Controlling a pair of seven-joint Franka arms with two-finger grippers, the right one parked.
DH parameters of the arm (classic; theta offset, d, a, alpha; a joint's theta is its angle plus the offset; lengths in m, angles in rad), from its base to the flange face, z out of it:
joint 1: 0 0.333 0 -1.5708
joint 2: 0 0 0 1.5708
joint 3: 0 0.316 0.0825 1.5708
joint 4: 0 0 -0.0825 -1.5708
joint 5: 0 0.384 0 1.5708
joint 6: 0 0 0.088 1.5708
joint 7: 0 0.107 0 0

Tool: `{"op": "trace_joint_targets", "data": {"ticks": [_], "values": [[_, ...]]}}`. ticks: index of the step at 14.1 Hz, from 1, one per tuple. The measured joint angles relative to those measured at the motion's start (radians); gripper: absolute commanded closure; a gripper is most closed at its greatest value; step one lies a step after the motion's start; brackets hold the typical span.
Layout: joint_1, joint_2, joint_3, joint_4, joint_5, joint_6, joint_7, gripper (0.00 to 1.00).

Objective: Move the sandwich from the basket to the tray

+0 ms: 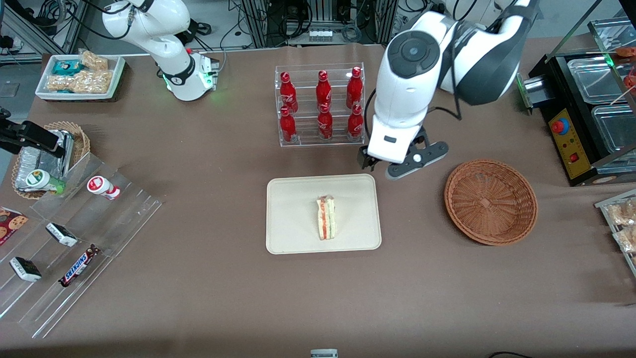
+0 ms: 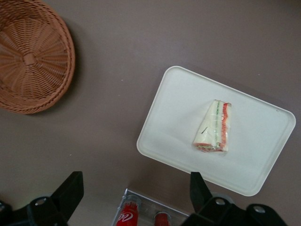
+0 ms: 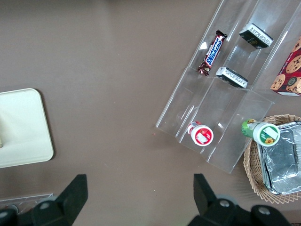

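We see the sandwich (image 1: pixel 326 218) lying near the middle of the tray (image 1: pixel 288 238) — the basket (image 1: pixel 491 201) holds nothing. Our gripper (image 2: pixel 136 195) hangs above the table by the tray's edge, fingers wide apart, holding nothing. The job looks done — next, just lift clear.

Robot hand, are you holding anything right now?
No, nothing. The hand is open and empty, hovering above the table between the bottle rack and the tray. The sandwich lies on the tray; the basket holds nothing.
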Motion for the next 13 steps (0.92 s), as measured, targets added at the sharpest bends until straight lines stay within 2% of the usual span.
{"op": "trace_joint_targets", "data": {"ticks": [6,9,13], "values": [[0.012,-0.062,0.001,-0.052,-0.011,-0.038,-0.001,0.00],[0.058,-0.094,0.005,-0.054,-0.058,-0.089,0.007,0.00],[0.128,-0.145,0.008,-0.059,-0.083,-0.145,0.036,0.00]]}}
